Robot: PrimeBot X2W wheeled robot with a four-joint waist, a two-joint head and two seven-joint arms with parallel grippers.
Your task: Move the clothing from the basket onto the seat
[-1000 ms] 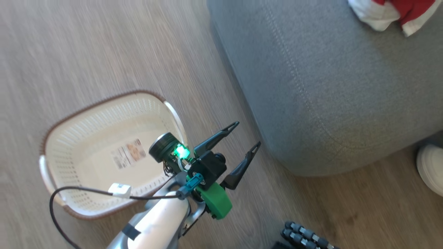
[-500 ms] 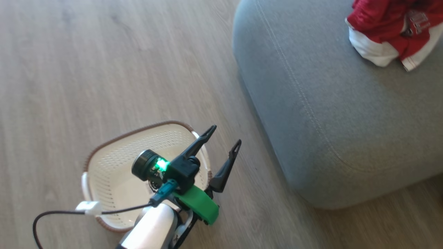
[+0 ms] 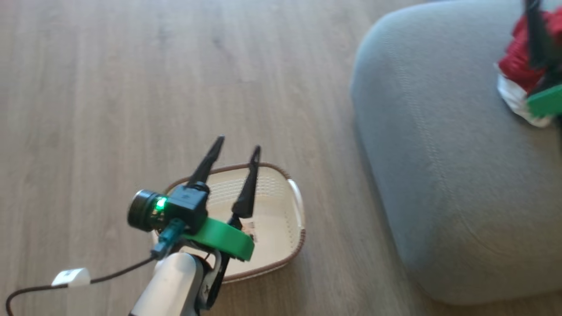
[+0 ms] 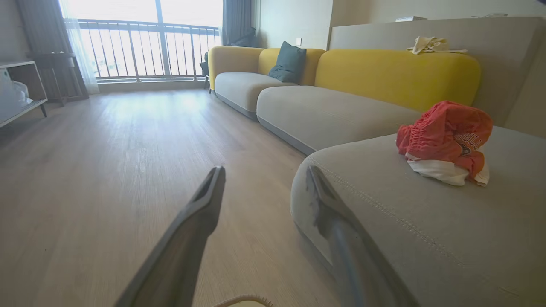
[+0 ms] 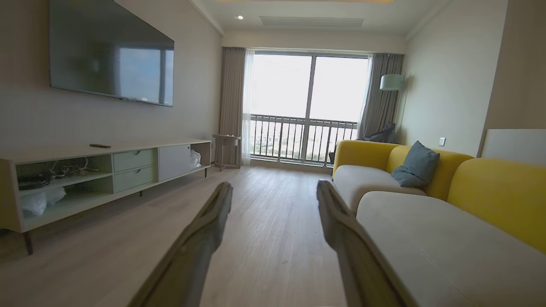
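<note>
Since the earlier frames the head camera has swung, so the whole scene has shifted; against the basket itself, the left tool [image 3: 238,143] now sits over the bowl with its fingers pointing up the frame across the far rim, where before it angled off the rim toward the seat. A dark finger and green mount of the right arm have also come in at the upper right edge, in front of the clothing. Left tool: fingers spread, nothing between them. Right tool [image 5: 274,184]: fingers likewise spread and bare, looking down the room. The clothing [image 4: 443,140] lies in one bundled heap on the seat [image 3: 439,153], upper right of the head frame, well apart from the basket. The left wrist view shows a red piece with a gathered waistband and pale lettering on top and white fabric under it; two separate garments cannot be counted for certain. The basket [image 3: 276,188] stands on the wood floor [image 3: 109,87] at lower centre, just beside the seat's corner. Its visible floor carries a paper label [image 3: 248,226] and no fabric; the near left part is hidden behind the left arm and its camera. Judgement: the transfer is still to be done. What remains is to grasp the clothing and put it into the basket.
</note>
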